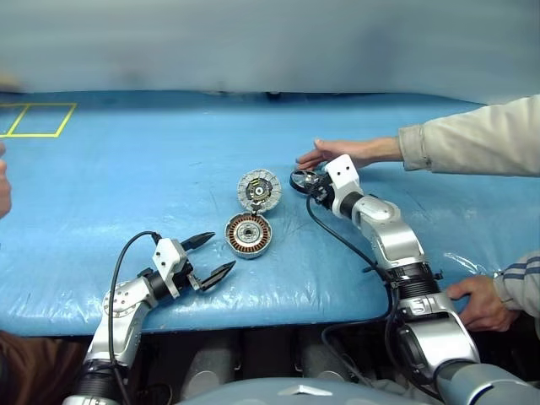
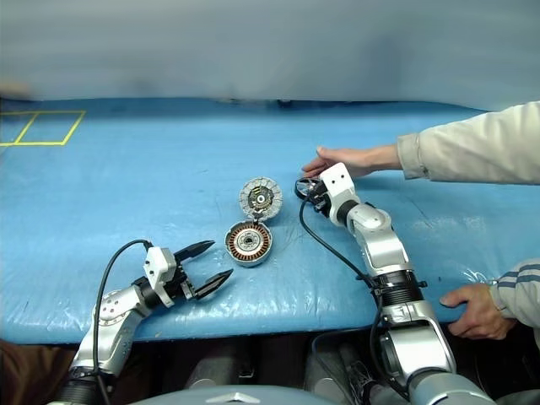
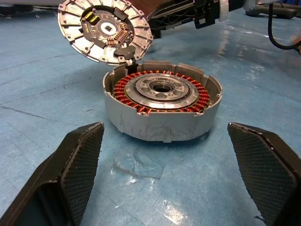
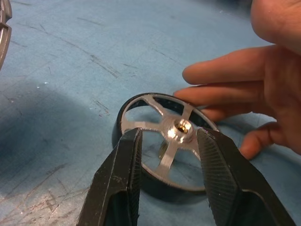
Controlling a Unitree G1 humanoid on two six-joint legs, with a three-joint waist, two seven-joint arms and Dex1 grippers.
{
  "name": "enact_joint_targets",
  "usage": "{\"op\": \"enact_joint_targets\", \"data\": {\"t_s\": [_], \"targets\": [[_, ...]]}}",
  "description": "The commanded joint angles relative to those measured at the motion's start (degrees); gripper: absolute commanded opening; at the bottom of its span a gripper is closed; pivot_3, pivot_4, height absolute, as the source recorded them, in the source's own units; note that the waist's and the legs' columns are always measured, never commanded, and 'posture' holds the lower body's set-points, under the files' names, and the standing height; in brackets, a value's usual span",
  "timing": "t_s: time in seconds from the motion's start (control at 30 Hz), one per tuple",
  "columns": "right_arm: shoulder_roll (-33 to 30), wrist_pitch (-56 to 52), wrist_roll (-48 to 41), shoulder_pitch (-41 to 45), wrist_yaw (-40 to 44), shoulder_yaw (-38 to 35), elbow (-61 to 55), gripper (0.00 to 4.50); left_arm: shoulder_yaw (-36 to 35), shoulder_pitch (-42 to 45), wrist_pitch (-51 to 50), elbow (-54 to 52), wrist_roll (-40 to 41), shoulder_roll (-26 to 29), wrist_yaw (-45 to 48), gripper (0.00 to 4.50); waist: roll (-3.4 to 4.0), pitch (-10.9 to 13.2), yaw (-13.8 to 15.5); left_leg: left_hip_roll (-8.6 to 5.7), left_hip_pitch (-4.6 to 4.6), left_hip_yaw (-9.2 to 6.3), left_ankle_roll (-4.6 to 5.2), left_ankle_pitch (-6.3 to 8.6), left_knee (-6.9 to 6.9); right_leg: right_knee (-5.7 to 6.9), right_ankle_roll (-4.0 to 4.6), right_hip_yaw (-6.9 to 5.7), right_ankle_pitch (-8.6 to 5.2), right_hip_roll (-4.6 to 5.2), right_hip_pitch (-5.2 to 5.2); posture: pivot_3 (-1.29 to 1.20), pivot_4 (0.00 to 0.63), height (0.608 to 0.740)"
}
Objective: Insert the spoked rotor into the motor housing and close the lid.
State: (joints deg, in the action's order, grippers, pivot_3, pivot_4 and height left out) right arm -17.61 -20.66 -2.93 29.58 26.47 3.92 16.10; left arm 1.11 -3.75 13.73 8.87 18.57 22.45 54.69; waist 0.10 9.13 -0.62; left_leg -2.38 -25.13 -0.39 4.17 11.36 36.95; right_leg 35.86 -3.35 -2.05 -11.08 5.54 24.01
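The spoked rotor, black-rimmed with silver spokes, lies tilted on the blue table to the right of the lid. My right gripper hovers low over it, open, its fingers standing either side of the hub. A person's hand touches the rotor's far rim. The motor housing with copper windings sits at the table's middle. Its lid stands swung open behind it, segmented face showing. My left gripper rests open just left of the housing, pointing at it.
A person's arm reaches in from the right. Another hand rests on the table's front edge beside my right arm. A yellow taped square marks the far left. A black cable trails along the right arm.
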Motion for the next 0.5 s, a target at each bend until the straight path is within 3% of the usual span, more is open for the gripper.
{"op": "enact_joint_targets", "data": {"t_s": [0.03,0.5], "targets": [[-0.1,1.2,-0.9,0.8,-0.2,-1.6,-1.5,1.89,0.1,0.2,1.4,-1.7,-0.1,-0.3,-0.1,4.5,0.0,0.0,0.0,0.0,0.0,0.0,0.0,0.0,0.0,0.0,0.0,0.0,0.0,0.0,0.0,0.0,0.15,0.74],[-0.8,-2.2,-2.9,-4.2,0.0,-2.1,-10.9,1.89,0.3,0.7,1.9,-0.9,-0.5,-0.3,0.3,4.5,0.01,0.0,0.0,0.0,0.0,0.0,0.0,0.0,0.0,0.01,0.0,0.0,0.0,0.0,0.0,0.0,0.15,0.74]]}}
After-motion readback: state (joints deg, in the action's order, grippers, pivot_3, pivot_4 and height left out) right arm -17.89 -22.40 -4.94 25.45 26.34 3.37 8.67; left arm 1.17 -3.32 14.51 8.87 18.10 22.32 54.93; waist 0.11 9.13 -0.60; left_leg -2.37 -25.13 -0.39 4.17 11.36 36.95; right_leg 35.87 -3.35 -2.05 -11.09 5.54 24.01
